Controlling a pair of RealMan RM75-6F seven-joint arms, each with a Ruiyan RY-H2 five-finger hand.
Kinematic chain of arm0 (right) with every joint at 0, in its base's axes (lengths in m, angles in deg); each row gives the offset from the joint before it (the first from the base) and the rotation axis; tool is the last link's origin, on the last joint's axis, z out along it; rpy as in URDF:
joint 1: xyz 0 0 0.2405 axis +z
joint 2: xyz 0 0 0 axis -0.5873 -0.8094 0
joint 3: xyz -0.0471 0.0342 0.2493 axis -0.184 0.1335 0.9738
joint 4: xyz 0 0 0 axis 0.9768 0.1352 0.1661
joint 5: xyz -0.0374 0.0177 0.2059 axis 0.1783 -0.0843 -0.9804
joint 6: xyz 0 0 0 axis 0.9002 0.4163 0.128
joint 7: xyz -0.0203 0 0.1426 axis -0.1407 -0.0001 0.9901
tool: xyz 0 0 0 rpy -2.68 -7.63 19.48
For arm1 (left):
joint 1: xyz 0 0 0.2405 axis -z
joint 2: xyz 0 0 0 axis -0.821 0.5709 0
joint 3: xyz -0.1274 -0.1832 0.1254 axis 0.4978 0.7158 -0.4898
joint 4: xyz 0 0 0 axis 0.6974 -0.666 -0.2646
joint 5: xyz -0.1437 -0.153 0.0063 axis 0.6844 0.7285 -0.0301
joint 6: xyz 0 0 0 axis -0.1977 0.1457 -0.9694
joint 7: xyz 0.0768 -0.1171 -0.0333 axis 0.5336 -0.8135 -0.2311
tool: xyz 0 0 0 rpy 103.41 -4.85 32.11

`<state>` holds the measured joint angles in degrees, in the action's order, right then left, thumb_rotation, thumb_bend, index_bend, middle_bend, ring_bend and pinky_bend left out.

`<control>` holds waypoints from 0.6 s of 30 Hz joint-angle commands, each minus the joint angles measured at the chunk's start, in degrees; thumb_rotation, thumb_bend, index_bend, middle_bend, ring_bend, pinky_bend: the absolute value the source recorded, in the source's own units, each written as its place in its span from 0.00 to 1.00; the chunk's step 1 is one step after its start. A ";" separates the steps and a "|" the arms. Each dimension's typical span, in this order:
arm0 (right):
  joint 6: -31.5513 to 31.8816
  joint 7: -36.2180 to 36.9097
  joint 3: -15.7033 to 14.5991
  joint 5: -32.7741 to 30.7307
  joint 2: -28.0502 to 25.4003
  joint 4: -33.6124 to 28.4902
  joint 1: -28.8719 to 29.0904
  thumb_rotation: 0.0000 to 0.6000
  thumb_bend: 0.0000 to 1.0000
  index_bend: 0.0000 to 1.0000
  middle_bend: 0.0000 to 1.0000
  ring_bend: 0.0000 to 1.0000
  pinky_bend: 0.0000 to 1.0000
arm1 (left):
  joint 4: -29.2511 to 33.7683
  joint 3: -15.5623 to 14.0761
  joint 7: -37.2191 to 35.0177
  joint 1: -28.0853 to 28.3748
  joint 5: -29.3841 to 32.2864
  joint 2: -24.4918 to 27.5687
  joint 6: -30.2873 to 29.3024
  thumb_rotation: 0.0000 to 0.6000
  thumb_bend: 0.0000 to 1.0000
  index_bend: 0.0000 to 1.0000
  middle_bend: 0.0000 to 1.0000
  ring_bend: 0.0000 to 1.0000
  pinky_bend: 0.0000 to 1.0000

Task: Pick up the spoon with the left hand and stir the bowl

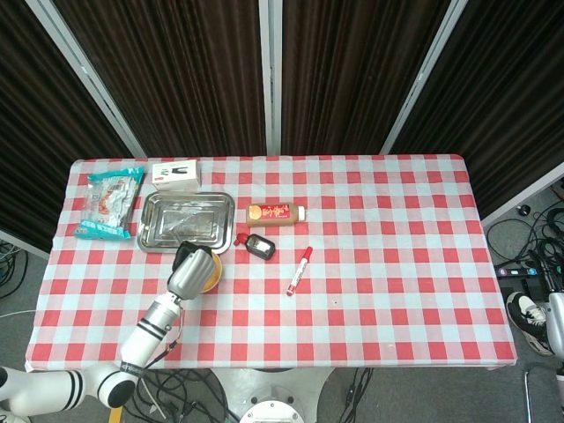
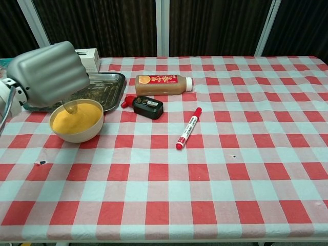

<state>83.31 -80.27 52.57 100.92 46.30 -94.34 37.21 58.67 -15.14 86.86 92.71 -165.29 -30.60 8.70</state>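
The table [image 2: 266, 169] lies bare across its right half and front. The tray [image 2: 110, 82] sits just behind the bowl [image 2: 77, 130]. The left hand [image 2: 48, 74] hangs over the bowl, fingers curled around the spoon [image 2: 70, 107], which points down into the bowl.

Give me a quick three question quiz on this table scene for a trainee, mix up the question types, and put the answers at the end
1. True or false: the red marker lies inside the metal tray.
2. What is the left hand holding over the bowl? A) spoon B) bottle C) marker
3. What lies between the bottle and the marker?

Key:
1. False; it lies on the tablecloth.
2. A; the spoon tip sits at the orange contents.
3. The small black bottle with a red cap.
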 commanded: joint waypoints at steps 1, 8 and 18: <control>0.00 0.16 -0.03 0.05 0.02 0.03 -0.05 1.00 0.19 0.06 0.23 0.02 0.07 | -7.76 -2.77 -16.01 2.15 -11.73 -0.39 -0.91 1.00 0.43 0.74 0.98 0.97 1.00; 0.33 0.13 -0.03 0.33 -0.01 -0.03 -0.17 1.00 0.19 0.06 0.23 0.02 0.07 | -9.31 -1.98 -14.47 0.59 -8.93 -0.73 0.23 1.00 0.43 0.70 0.97 0.96 1.00; 0.18 -0.15 -0.04 0.30 -0.03 -0.39 -0.20 1.00 0.19 0.06 0.23 0.02 0.07 | -2.40 -0.44 -7.46 -0.31 -1.23 1.74 2.24 1.00 0.43 0.69 0.97 0.96 1.00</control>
<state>83.51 -80.42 52.53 101.21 46.26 -94.72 37.01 55.32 -15.99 82.99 92.50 -165.21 -29.93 10.39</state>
